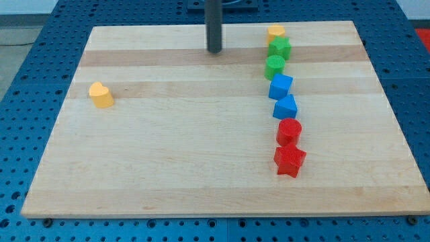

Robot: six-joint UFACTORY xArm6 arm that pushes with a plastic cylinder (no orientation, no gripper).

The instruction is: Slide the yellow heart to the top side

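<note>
The yellow heart (pixel 101 95) lies on the wooden board (pixel 175 161) near its left edge, about a third of the way down from the top. My tip (pixel 214 50) rests on the board near the top edge, at the middle. It is well to the right of the heart and above it, touching no block.
A column of blocks runs down the view's right: a yellow block (pixel 276 33) at the top, a green star (pixel 280 48), a green block (pixel 274 66), a blue cube (pixel 281 86), a blue block (pixel 285 107), a red block (pixel 289 131) and a red star (pixel 289 160).
</note>
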